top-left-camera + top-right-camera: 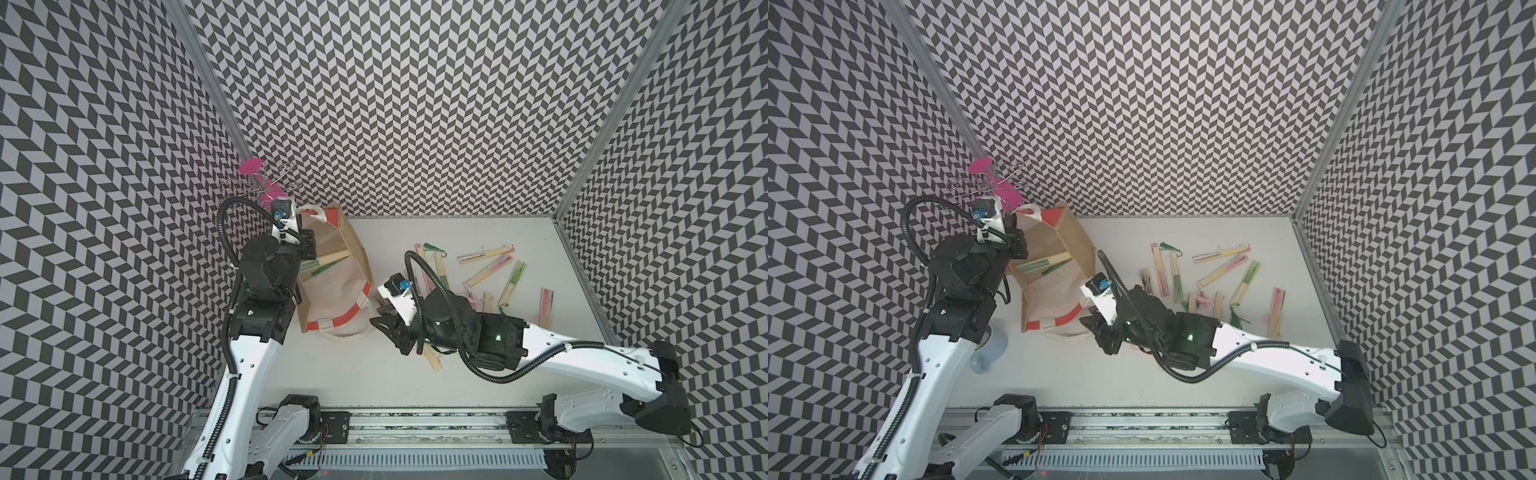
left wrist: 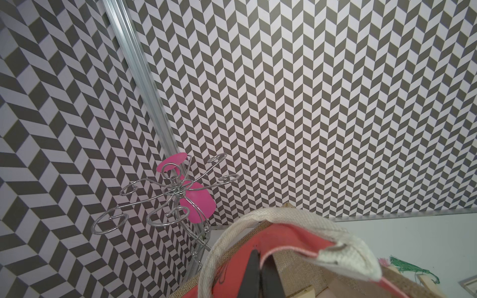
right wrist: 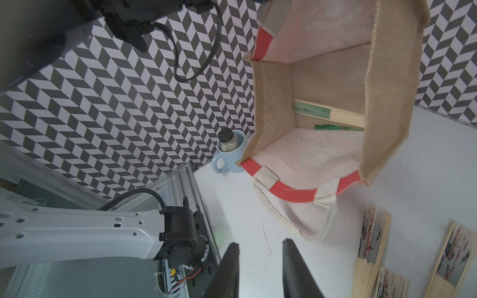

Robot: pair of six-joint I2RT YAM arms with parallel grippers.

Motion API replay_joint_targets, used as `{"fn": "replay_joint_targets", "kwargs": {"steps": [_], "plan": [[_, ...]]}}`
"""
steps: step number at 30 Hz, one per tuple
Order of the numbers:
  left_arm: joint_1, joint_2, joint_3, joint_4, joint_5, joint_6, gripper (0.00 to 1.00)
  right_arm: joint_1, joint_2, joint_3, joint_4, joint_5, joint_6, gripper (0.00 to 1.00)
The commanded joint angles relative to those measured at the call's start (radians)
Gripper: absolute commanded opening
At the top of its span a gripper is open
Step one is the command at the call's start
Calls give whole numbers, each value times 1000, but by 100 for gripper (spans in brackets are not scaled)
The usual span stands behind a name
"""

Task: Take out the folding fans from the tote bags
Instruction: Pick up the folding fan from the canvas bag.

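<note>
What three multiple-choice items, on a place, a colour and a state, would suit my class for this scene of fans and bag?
1. Where is the green fan? A in the bag; B in the mug; C in the right gripper.
2. What colour is the mug? A red; B pale blue; C black.
3. How is the right gripper? A shut on a fan; B open, empty; C shut on the bag.
Key: 1 A, it lies deep inside the bag. 2 B, the right wrist view shows pale blue. 3 B, its jaws stand apart over the table.
</note>
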Motion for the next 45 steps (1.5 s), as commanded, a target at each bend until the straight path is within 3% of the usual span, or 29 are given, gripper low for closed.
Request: {"fn": "replay_joint_targets", "kwargs": {"steps": [1,8,19,31,45], "plan": [[1,-9,33,17,43,-28,0,1,102,57,89,56,-49,27],[-1,-6,37,2,127,-60,0,1,327,210,49,126,-58,23],[-5,-32,44,-60,258,-88,0,-13,653,516,-63,381,-165,25],[-8,-61,80,-185,410,-7,0,-69,803,559,-21,579,-357,43],[-21,-130,94,-323,542,54,0,-79,877,456,399,865,-837,73]]}}
